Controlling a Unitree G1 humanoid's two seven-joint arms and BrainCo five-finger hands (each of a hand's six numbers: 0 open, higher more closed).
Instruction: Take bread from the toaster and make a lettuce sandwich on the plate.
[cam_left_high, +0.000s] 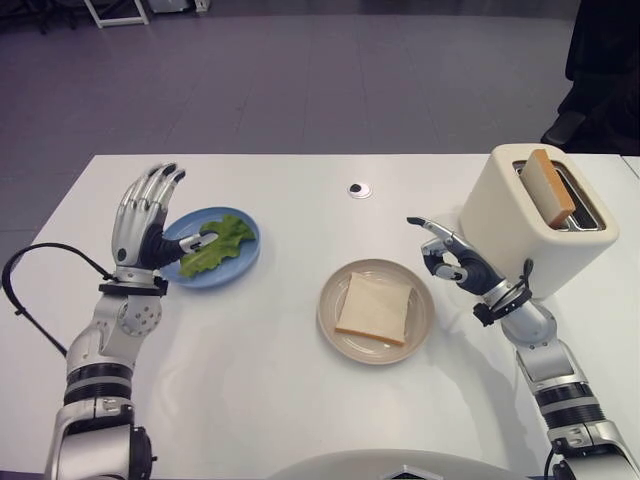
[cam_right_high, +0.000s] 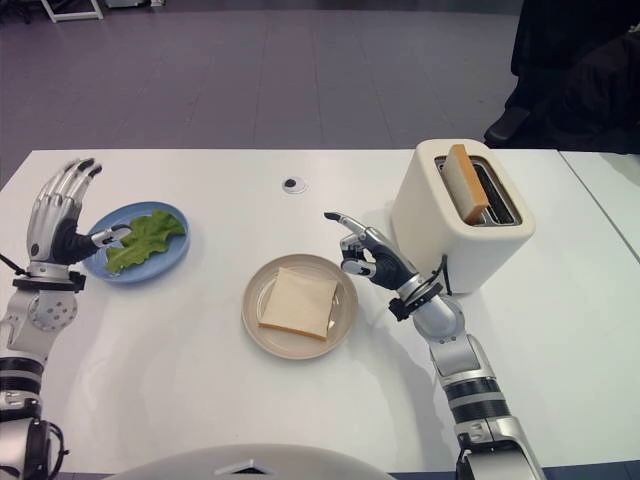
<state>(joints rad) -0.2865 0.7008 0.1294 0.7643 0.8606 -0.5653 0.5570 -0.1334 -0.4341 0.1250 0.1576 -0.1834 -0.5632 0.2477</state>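
Observation:
A cream toaster (cam_left_high: 520, 225) stands at the right of the white table with one slice of bread (cam_left_high: 550, 187) sticking up from its slot. A beige plate (cam_left_high: 340, 325) in the middle carries another bread slice (cam_left_high: 374, 307). A lettuce leaf (cam_left_high: 215, 245) lies on a blue plate (cam_left_high: 245, 262) at the left. My left hand (cam_left_high: 145, 220) is raised upright at the blue plate's left rim, fingers spread, thumb tip over the lettuce. My right hand (cam_left_high: 455, 260) hovers between the beige plate and the toaster, holding nothing, most fingers curled and one pointing left.
A small round black-and-white disc (cam_left_high: 360, 190) is set in the table near its far edge. A black cable (cam_left_high: 30, 270) loops at the left edge. The table's front half around the beige plate is bare white surface.

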